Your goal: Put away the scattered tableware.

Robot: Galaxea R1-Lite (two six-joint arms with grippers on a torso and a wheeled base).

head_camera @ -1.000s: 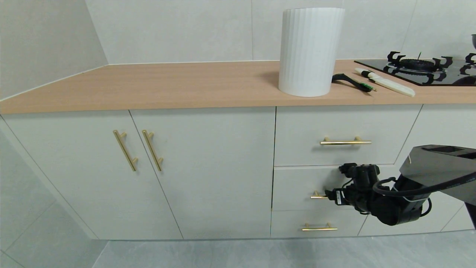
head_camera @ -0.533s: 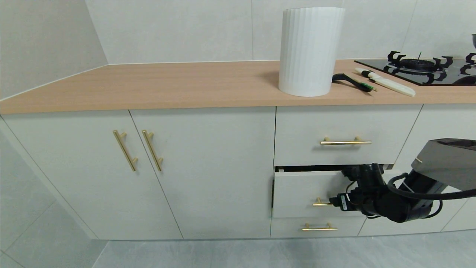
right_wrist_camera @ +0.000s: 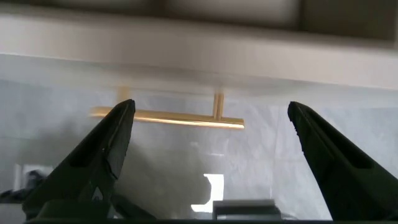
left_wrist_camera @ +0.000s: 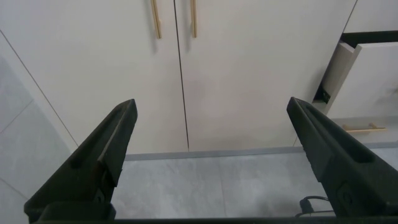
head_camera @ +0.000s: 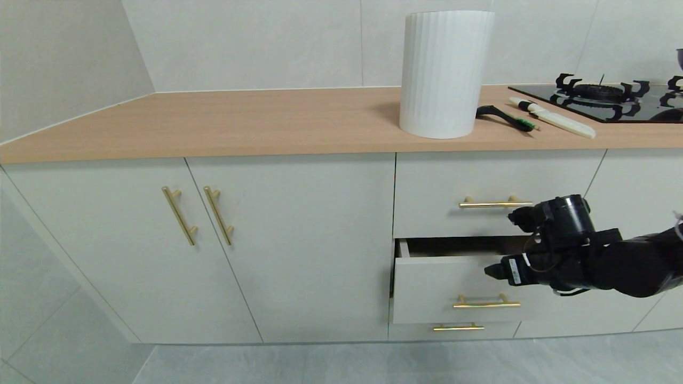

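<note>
Down by the double cupboard doors [left_wrist_camera: 236,81] on the left, the left gripper [left_wrist_camera: 208,124] hangs low over the floor with its jaws spread wide and nothing between them. Moving right, the middle drawer [head_camera: 443,282], flush with the cabinet front a second ago, now stands pulled partly out, with a dark gap along its top edge. The right gripper [head_camera: 499,271], which was at the drawer handle [head_camera: 486,304] while it slid out, has let go and lifted above it. Its jaws are parted and empty, the brass bar lying clear beyond them. Up on the worktop [head_camera: 240,122], the scattered tableware has not stirred: a black-handled utensil [head_camera: 507,118] and a white knife [head_camera: 555,118] lie side by side between the tall white canister [head_camera: 443,74] and the hob [head_camera: 603,96]. I'd say the storage place is not ready yet, so reaching into the gap behind the drawer front and pulling it wider comes next.
</note>
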